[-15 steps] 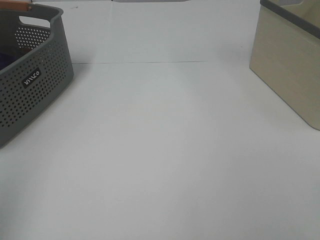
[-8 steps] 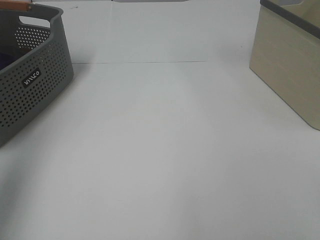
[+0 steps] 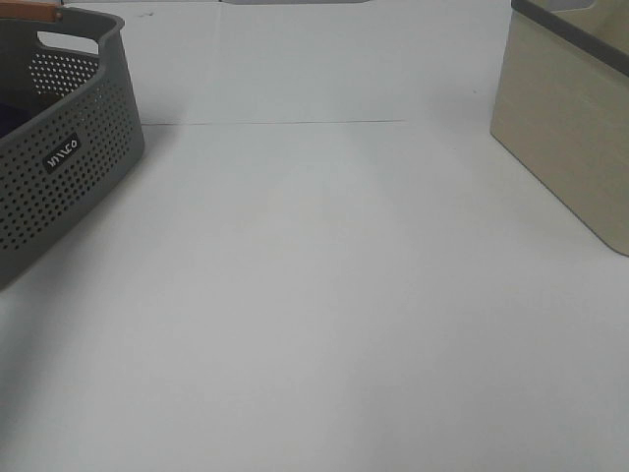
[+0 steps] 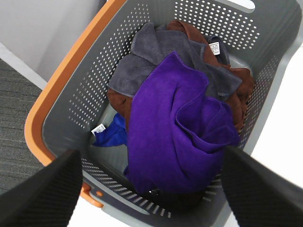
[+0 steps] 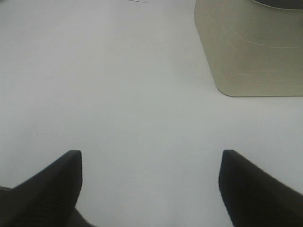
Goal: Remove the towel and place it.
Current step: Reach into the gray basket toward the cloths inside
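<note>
**White worktop open, purple towel on top of the basket heap**

White worktop stretched between the grey basket at the left edge and a beige box at the right; neither arm showed in the high view. The towel lay bunched inside the basket as the topmost layer, draped over a grey cloth and a brown cloth, with a blue cloth low against the wall. Lying uppermost, it looked free to lift without dragging the others far.

The left claw hovered above the basket with its jaws spread wide and nothing between them, framing the towel, probably lined up for a straight drop onto the folds. The right claw hung over bare worktop near the box, jaws fully apart and empty, likely kept clear of the pick.
</note>
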Robot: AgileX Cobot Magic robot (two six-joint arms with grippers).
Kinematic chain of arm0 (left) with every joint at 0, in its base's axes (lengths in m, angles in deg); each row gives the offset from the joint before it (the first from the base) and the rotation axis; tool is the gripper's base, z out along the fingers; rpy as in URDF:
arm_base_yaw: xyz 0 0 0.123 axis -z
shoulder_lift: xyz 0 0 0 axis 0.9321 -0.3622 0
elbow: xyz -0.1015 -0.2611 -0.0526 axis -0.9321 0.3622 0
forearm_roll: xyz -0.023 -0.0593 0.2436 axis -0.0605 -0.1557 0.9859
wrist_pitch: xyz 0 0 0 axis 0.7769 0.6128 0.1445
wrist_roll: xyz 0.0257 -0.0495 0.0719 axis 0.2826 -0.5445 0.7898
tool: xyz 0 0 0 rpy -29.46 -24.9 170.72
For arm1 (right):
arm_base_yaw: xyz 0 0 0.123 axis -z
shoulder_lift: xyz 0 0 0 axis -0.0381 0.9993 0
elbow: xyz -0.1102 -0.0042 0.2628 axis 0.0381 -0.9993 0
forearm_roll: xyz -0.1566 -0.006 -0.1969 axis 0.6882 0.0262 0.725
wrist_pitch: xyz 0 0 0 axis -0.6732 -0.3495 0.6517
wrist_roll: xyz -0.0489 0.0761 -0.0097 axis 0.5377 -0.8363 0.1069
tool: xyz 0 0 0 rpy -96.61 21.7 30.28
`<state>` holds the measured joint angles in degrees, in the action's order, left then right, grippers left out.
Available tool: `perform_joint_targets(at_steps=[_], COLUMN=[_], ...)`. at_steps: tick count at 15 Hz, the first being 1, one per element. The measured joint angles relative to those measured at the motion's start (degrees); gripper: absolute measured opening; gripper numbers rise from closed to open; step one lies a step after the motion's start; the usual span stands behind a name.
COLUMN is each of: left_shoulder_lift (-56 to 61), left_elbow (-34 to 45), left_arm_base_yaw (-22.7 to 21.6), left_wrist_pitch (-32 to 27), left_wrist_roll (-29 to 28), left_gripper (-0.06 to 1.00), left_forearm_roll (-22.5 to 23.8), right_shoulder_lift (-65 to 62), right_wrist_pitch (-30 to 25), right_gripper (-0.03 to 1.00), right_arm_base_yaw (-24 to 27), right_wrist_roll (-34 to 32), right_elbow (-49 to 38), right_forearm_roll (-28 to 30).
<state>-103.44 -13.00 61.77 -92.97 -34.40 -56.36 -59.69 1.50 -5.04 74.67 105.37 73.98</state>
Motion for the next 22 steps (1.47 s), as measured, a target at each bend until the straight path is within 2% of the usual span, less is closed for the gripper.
perform_joint_targets(at_steps=[6, 8, 10, 12, 14, 15, 16, 17, 18, 20, 22], left_shoulder_lift=[-17.19, -22.06, -27.27, -31.91, -35.87, -37.53, -40.68, -42.17, -42.91, -45.61, -47.9], left_elbow=[-17.88, -22.29, -27.27, -30.6, -31.91, -31.91, -31.91, -31.91, -31.91, -31.91, -31.91], left_arm_base_yaw=[0.0, -0.34, -2.12, -4.64, -6.76, -7.33, -7.91, -7.91, -7.91, -7.91, -7.91], left_wrist_pitch=[-5.21, -6.02, -6.53, -6.59, -5.9, -4.18, 0.74, 2.64, 3.38, 4.47, 5.04], left_wrist_roll=[14.78, 16.84, 19.94, 27.62, 40.28, 44.69, 53.86, 58.96, 61.76, 69.84, 72.99], left_gripper=[0.74, 0.74, 0.74, 0.74, 0.74, 0.74, 0.71, 0.71, 0.7, 0.7, 0.7], left_forearm_roll=[0.29, 0.29, -1.78, -6.13, -10.66, -12.49, -15.7, -17.59, -19.02, -26.47, -33.06], right_shoulder_lift=[0.0, 0.0, 0.0, 0.0, 0.0, 0.0, 0.0, 0.0, 0.0, 0.0, 0.0], right_wrist_pitch=[0.0, 0.0, 0.0, 0.0, 0.0, 0.0, 0.0, 0.0, 0.0, 0.0, 0.0], right_gripper=[0.71, 0.71, 0.71, 0.71, 0.71, 0.71, 0.71, 0.71, 0.71, 0.71, 0.71], right_arm_base_yaw=[0.0, 0.0, 0.0, 0.0, 0.0, 0.0, 0.0, 0.0, 0.0, 0.0, 0.0], right_wrist_roll=[0.0, 0.0, 0.0, 0.0, 0.0, 0.0, 0.0, 0.0, 0.0, 0.0, -0.17], right_elbow=[0.0, 0.0, 0.0, 0.0, 0.0, 0.0, 0.0, 0.0, 0.0, 0.0, 0.0], right_forearm_roll=[0.0, 0.0, 0.0, 0.0, 0.0, 0.0, 0.0, 0.0, 0.0, 0.0, 0.11])
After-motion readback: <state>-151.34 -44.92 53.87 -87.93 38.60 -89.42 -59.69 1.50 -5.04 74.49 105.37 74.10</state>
